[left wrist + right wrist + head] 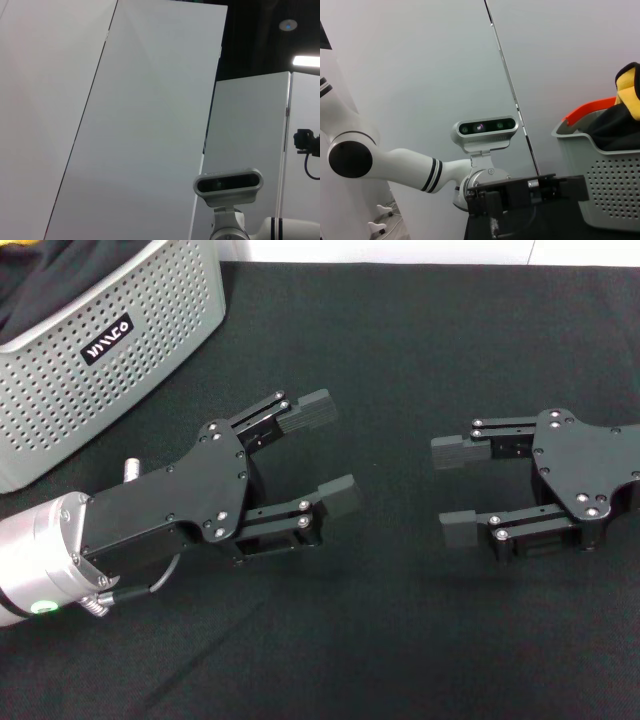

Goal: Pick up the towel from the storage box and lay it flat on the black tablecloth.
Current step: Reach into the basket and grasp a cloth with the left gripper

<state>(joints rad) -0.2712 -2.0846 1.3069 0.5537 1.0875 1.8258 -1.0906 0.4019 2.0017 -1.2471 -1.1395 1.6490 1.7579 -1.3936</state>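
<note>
light grey perforated plastic storage box [95, 350], far left on the plain black matte tablecloth [400, 360]: holds dark black-grey fabric [615, 127] and the yellow-orange fluffy towel [631, 87], clear only in the right wrist view, a cropped sliver in the head view. left gripper [322, 452] and right gripper [452, 488]: above the cloth, facing, well apart, fingers wide, holding nothing.
</note>
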